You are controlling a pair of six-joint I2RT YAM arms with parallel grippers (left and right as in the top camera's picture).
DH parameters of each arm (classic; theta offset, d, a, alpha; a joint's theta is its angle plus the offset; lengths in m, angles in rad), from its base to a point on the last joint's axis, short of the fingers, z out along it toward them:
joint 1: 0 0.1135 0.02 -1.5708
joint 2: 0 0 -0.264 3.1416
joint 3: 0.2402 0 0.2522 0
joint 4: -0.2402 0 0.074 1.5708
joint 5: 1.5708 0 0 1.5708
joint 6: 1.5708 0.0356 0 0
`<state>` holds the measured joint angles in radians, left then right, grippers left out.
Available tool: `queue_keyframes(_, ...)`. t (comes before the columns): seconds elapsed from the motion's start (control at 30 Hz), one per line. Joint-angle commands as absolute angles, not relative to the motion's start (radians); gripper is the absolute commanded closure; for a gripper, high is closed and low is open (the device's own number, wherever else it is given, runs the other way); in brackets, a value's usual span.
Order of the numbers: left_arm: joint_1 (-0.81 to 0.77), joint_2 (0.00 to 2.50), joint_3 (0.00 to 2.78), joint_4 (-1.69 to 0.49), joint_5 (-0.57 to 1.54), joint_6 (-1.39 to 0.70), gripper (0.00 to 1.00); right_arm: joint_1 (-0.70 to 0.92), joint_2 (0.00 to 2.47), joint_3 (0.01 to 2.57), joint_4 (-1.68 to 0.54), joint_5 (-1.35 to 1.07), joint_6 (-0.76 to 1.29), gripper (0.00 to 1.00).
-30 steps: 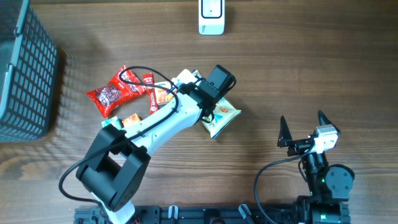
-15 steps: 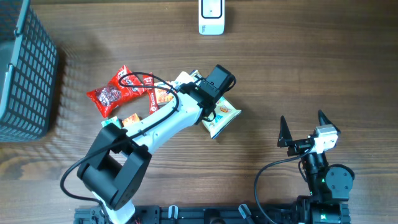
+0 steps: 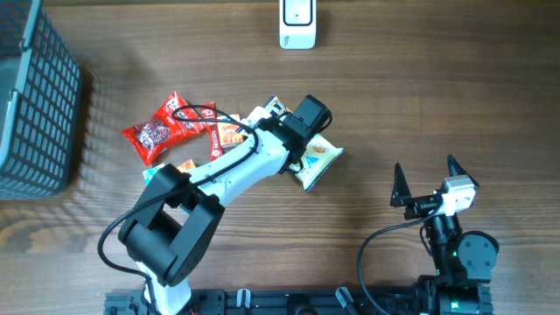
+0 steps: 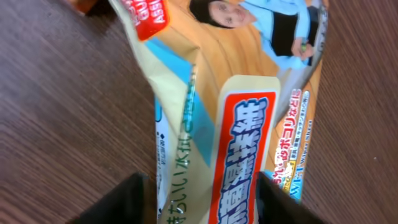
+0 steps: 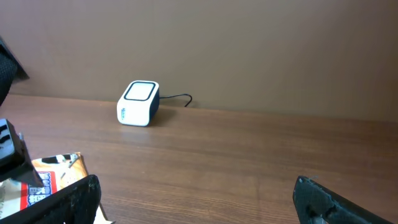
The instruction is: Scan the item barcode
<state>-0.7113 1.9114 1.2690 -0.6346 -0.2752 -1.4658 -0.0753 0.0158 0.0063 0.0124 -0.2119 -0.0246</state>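
The item is a beige and orange snack packet [image 3: 322,161] [image 4: 236,106] lying right of the packet pile. It fills the left wrist view, creased along its length. My left gripper [image 3: 302,153] [image 4: 202,202] reaches down over it, a dark finger at each side, still closing on it. No barcode shows on the visible face. The white scanner [image 3: 297,24] [image 5: 138,102] stands at the table's far edge. My right gripper [image 3: 429,179] [image 5: 196,199] rests at the near right, open and holding nothing.
A red packet [image 3: 162,129], another red-and-orange one [image 3: 223,136] and a small orange one [image 3: 185,166] lie left of the item. A grey mesh basket [image 3: 31,96] stands at the far left. Bare wood [image 3: 420,96] lies between scanner and right arm.
My left gripper's jaws have narrowed onto the snack packet, which has shifted slightly to the right. The right arm has not moved.
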Motion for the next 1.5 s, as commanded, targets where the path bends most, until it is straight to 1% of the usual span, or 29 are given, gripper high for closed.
queue_keyframes(0.0,-0.704,1.921,1.267,-0.663,-0.282,-1.47,0.4,-0.08,0.019,0.006,0.016,-0.21,-0.033,0.0)
queue_keyframes(0.07,-0.704,1.921,1.267,-0.68,-0.282,-1.47,0.42,-0.08,0.019,0.006,0.016,-0.21,-0.033,0.0)
queue_keyframes(0.2,-0.707,1.925,1.267,-0.697,-0.281,-1.47,0.74,-0.08,0.019,0.006,0.016,-0.21,-0.033,0.0)
queue_keyframes(0.27,-0.709,1.929,1.267,-0.7,-0.281,-1.47,0.86,-0.08,0.019,0.006,0.016,-0.21,-0.033,0.0)
queue_keyframes(0.33,-0.71,1.929,1.267,-0.709,-0.281,-1.47,0.94,-0.08,0.019,0.006,0.016,-0.21,-0.033,0.0)
queue_keyframes(0.37,-0.71,1.929,1.267,-0.719,-0.281,-1.47,0.96,-0.08,0.019,0.006,0.016,-0.21,-0.033,0.0)
queue_keyframes(0.6,-0.708,1.909,1.267,-0.764,-0.269,-1.438,0.96,-0.08,0.019,0.006,0.016,-0.21,-0.033,0.0)
queue_keyframes(0.9,-0.669,1.754,1.267,-0.771,-0.167,-1.357,0.96,-0.08,0.019,0.006,0.016,-0.21,-0.033,0.0)
queue_keyframes(0.97,-0.658,1.724,1.267,-0.805,-0.159,-1.338,0.96,-0.08,0.019,0.006,0.016,-0.21,-0.033,0.0)
queue_keyframes(1.13,-0.643,1.703,1.267,-0.985,-0.161,-1.339,0.96,-0.08,0.019,0.006,0.016,-0.21,-0.033,0.0)
queue_keyframes(1.23,-0.647,1.703,1.26,-1.019,-0.145,-1.339,0.96,-0.08,0.019,0.006,0.016,-0.21,-0.033,0.0)
queue_keyframes(1.27,-0.65,1.703,1.26,-0.983,-0.113,-1.338,0.91,-0.08,0.019,0.006,0.016,-0.21,-0.033,0.0)
queue_keyframes(1.3,-0.653,1.703,1.26,-0.947,-0.094,-1.338,0.81,-0.08,0.019,0.006,0.016,-0.21,-0.034,0.02)
queue_keyframes(1.33,-0.654,1.703,1.26,-0.909,-0.073,-1.338,0.66,-0.08,0.019,0.006,0.016,-0.21,-0.034,0.0)
queue_keyframes(1.37,-0.654,1.703,1.26,-0.866,-0.054,-1.337,0.4,-0.08,0.019,0.006,0.016,-0.21,-0.034,0.0)
queue_keyframes(1.4,-0.654,1.703,1.26,-0.82,-0.034,-1.318,0.29,-0.08,0.019,0.006,0.016,-0.21,-0.033,0.0)
queue_keyframes(1.43,-0.654,1.703,1.26,-0.765,-0.014,-1.284,0.1,-0.08,0.019,0.006,0.016,-0.21,-0.033,0.0)
queue_keyframes(1.47,-0.654,1.703,1.26,-0.725,-0.006,-1.256,0.01,-0.08,0.019,0.006,0.016,-0.21,-0.034,0.0)
